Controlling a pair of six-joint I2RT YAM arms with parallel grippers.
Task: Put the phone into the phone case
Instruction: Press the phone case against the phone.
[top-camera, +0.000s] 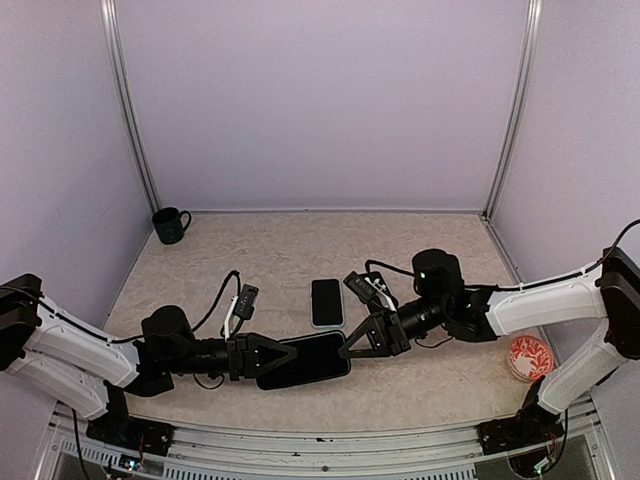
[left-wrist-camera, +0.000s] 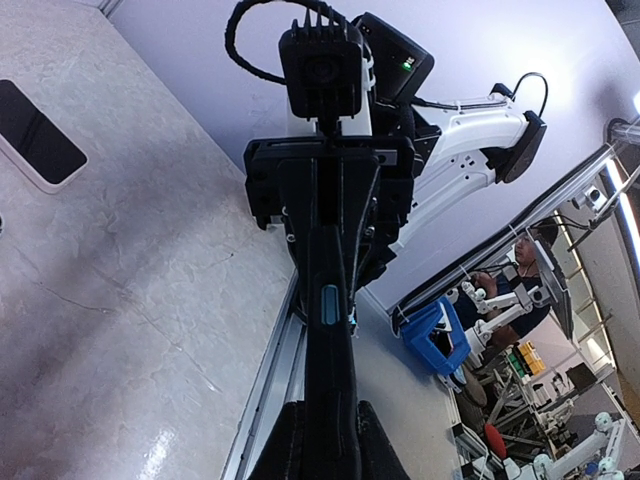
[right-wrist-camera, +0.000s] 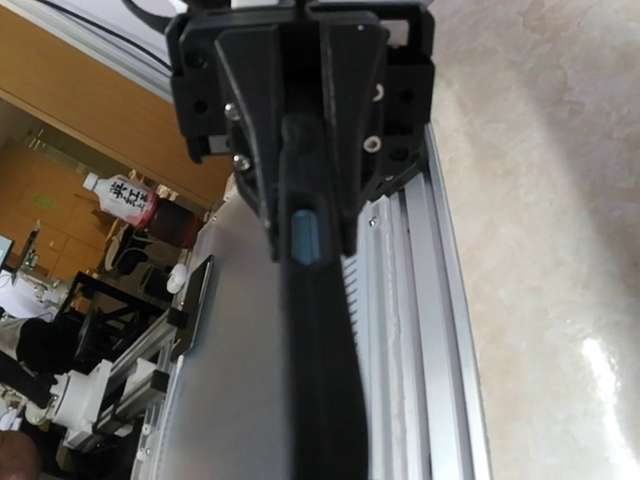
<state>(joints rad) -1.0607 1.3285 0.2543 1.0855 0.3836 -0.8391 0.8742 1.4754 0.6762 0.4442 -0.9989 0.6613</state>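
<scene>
Top external view: both arms meet at the near centre of the table (top-camera: 300, 250). The left gripper (top-camera: 275, 355) pinches the left end of the black phone case (top-camera: 305, 360); the right gripper (top-camera: 362, 340) pinches its right end, so the case is held between them, low over the table. The phone (top-camera: 327, 302) lies flat, screen up, just far of the case, not touching either claw. A dark mug (top-camera: 170, 225) stands at the far left corner; a red-patterned dish (top-camera: 529, 357) sits near right. In the left wrist view, the case (left-wrist-camera: 330, 400) runs edge-on between the closed fingers, with the phone (left-wrist-camera: 38, 135) at upper left. In the right wrist view, the case edge (right-wrist-camera: 315, 330) is clamped likewise.
</scene>
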